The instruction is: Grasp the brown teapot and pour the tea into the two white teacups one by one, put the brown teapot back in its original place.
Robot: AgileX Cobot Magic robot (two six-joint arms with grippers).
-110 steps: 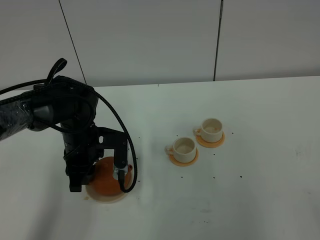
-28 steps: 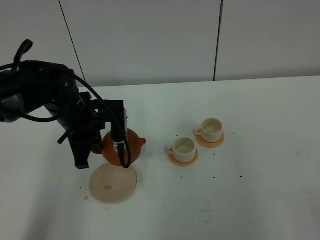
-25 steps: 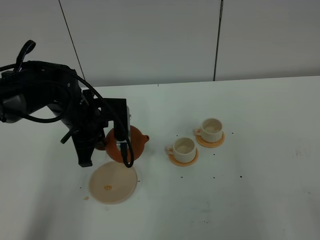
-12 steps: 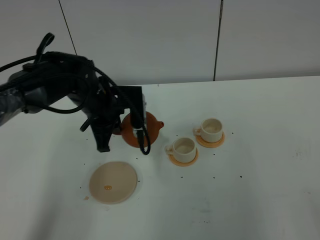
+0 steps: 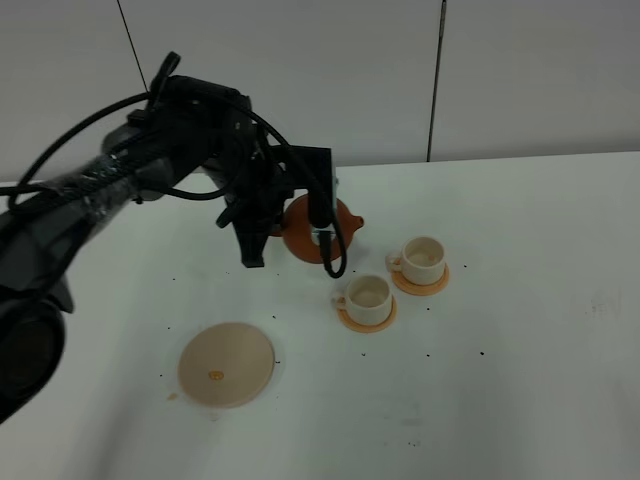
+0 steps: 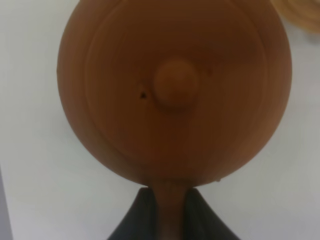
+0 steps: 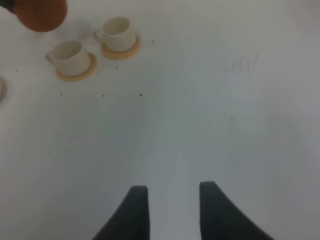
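Observation:
My left gripper is shut on the loop handle of the brown teapot and holds it upright in the air, up-left of the two white teacups. The left wrist view looks down on the lid and knob, with the gripper clamped on the handle. The near teacup and the far teacup stand on orange-tan saucers and look empty. The beige mat lies bare at the front left. No tea shows. My right gripper is open and empty over bare table, well away from the cups.
The white table carries small dark specks around the cups. A small brown drop sits on the mat. A wall with panel seams stands behind the table. The left arm and its cables hang over the table's left half.
My left gripper lifted the teapot off the mat and carried it up and to the right, towards the teacups. The mat is now bare. The cups have not moved.

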